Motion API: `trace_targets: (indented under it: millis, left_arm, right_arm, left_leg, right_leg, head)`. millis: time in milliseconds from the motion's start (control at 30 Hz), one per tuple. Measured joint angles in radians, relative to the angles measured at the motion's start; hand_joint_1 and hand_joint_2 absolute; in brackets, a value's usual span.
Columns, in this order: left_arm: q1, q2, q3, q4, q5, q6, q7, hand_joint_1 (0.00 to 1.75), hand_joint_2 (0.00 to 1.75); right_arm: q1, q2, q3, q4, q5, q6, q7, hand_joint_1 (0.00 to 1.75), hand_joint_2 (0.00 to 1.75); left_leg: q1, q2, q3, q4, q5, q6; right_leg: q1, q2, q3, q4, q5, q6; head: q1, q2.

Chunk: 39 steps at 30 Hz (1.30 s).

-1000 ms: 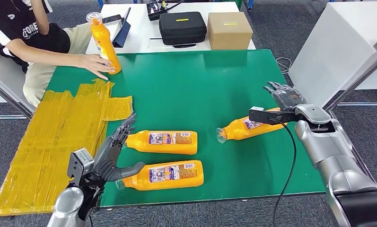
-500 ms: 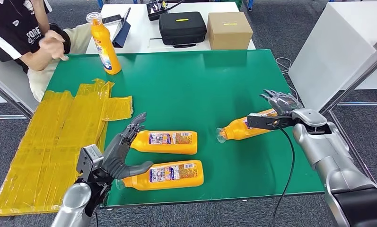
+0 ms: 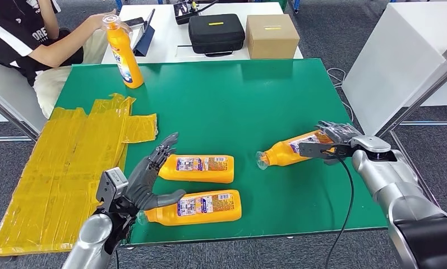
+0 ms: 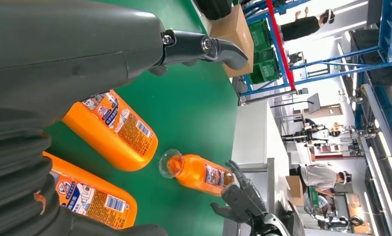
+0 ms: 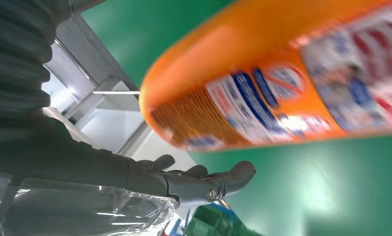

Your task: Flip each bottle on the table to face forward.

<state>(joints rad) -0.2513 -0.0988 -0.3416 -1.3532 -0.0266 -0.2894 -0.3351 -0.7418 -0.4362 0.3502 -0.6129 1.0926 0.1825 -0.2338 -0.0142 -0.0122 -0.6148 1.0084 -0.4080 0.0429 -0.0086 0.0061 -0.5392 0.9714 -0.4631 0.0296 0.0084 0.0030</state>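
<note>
Three orange bottles lie on the green table (image 3: 238, 101). The middle bottle (image 3: 197, 168) and the near bottle (image 3: 196, 207) lie side by side, necks toward my left hand (image 3: 145, 180). That hand hovers at their necks with fingers spread, holding nothing. In the left wrist view the same two bottles (image 4: 112, 130) (image 4: 85, 199) sit just past the hand (image 4: 61, 59). The right bottle (image 3: 291, 149) lies slanted, and my right hand (image 3: 336, 134) is at its base with fingers stretched out, not closed round it (image 5: 282, 73). A fourth bottle (image 3: 121, 51) stands upright at the far left.
A person sits at the far left corner with a hand behind the standing bottle's cap. A crumpled yellow sheet (image 3: 69, 157) covers the table's left side. A black case (image 3: 216, 32) and a cardboard box (image 3: 272, 35) rest on the white table behind.
My right hand has come down onto the right bottle's base. My left hand has stayed at the two bottles' necks. The person's hand went from the standing bottle's base to behind its cap.
</note>
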Motion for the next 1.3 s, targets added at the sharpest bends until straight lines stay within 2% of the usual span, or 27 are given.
trace_targets:
  millis: [433,700,733,767,833,867,900,967,1067,1133,1233,1300]
  left_arm:
    - [-0.019,0.000,-0.004,0.021,0.013,0.000,0.011,0.00,1.75]
    - [-0.028,0.000,-0.004,0.030,0.019,0.003,0.012,0.00,1.75]
    - [-0.028,0.000,-0.004,0.031,0.019,0.003,0.012,0.00,1.75]
    - [-0.029,0.000,-0.004,0.032,0.019,0.003,0.012,0.00,1.75]
    - [-0.029,0.000,-0.004,0.032,0.019,0.003,0.012,0.00,1.75]
    - [-0.029,0.000,-0.004,0.032,0.019,0.004,0.012,0.00,1.75]
    - [-0.029,0.000,-0.004,0.032,0.019,0.004,0.012,0.00,1.75]
    - [-0.029,0.000,-0.004,0.032,0.020,0.007,0.012,0.00,1.75]
    - [-0.027,0.000,-0.004,0.032,0.020,0.012,0.012,0.00,1.75]
    - [-0.026,0.001,-0.004,0.032,0.020,0.016,0.012,0.00,1.75]
    - [-0.021,0.002,-0.004,0.032,0.020,0.022,0.008,0.00,1.75]
    - [-0.013,0.003,-0.004,0.032,0.020,0.028,0.004,0.00,1.75]
  right_arm:
    - [-0.014,0.000,0.009,0.066,-0.002,0.055,0.011,0.00,1.75]
    - [-0.025,0.008,0.018,0.093,-0.001,0.057,0.013,0.02,1.75]
    - [-0.026,0.009,0.018,0.095,-0.001,0.057,0.013,0.15,1.75]
    - [-0.026,0.010,0.019,0.097,-0.001,0.057,0.013,0.39,1.75]
    - [-0.025,0.014,0.019,0.101,-0.001,0.054,0.014,1.02,1.75]
    - [-0.024,0.017,0.020,0.103,-0.001,0.051,0.015,1.25,1.75]
    - [-0.022,0.020,0.020,0.105,-0.001,0.046,0.017,1.37,1.75]
    - [-0.019,0.027,0.022,0.109,-0.001,0.033,0.021,1.46,1.75]
    - [-0.018,0.039,0.024,0.114,0.001,0.008,0.029,1.51,1.75]
    - [-0.017,0.046,0.025,0.118,0.005,-0.012,0.033,1.61,1.75]
    - [-0.008,0.060,0.026,0.122,0.010,-0.066,0.035,1.75,1.75]
    - [0.003,0.069,0.026,0.122,0.015,-0.112,0.039,1.75,1.75]
  left_leg:
    - [0.000,0.000,0.000,0.000,0.000,0.000]
    - [0.000,0.000,0.000,0.000,0.000,0.000]
    - [0.000,0.000,0.000,0.000,0.000,0.000]
    - [0.000,0.000,0.000,0.000,0.000,0.000]
    - [0.000,0.000,0.000,0.000,0.000,0.000]
    - [0.000,0.000,0.000,0.000,0.000,0.000]
    - [0.000,0.000,0.000,0.000,0.000,0.000]
    - [0.000,0.000,0.000,0.000,0.000,0.000]
    - [0.000,0.001,0.000,0.000,0.000,0.000]
    - [0.001,0.001,0.001,0.000,0.000,0.000]
    - [0.001,0.001,0.001,0.000,0.000,0.000]
    - [0.001,0.002,0.001,0.000,0.000,0.000]
  right_leg:
    - [0.000,0.000,0.000,0.000,0.000,0.000]
    - [0.000,0.000,0.000,0.000,0.000,0.000]
    - [0.000,0.000,0.000,0.000,0.000,0.000]
    - [0.000,0.000,0.000,0.000,0.000,0.000]
    - [0.000,0.000,0.000,0.000,0.000,0.000]
    - [0.000,0.000,0.000,0.000,0.000,0.000]
    - [0.000,0.000,0.000,0.000,0.000,0.000]
    - [0.000,0.000,0.000,0.000,0.000,0.000]
    - [0.000,0.000,0.000,0.000,0.000,0.000]
    - [0.001,0.000,0.000,0.000,0.000,0.000]
    - [0.001,0.000,0.001,0.000,0.000,0.000]
    - [0.001,0.000,0.001,0.000,0.000,0.000]
  head:
    - [0.000,0.000]
    - [0.000,0.000]
    - [0.000,0.000]
    - [0.000,0.000]
    - [0.000,0.000]
    - [0.000,0.000]
    - [0.000,0.000]
    - [0.000,0.000]
    - [0.000,0.000]
    - [0.000,0.000]
    - [0.000,0.000]
    - [0.000,0.000]
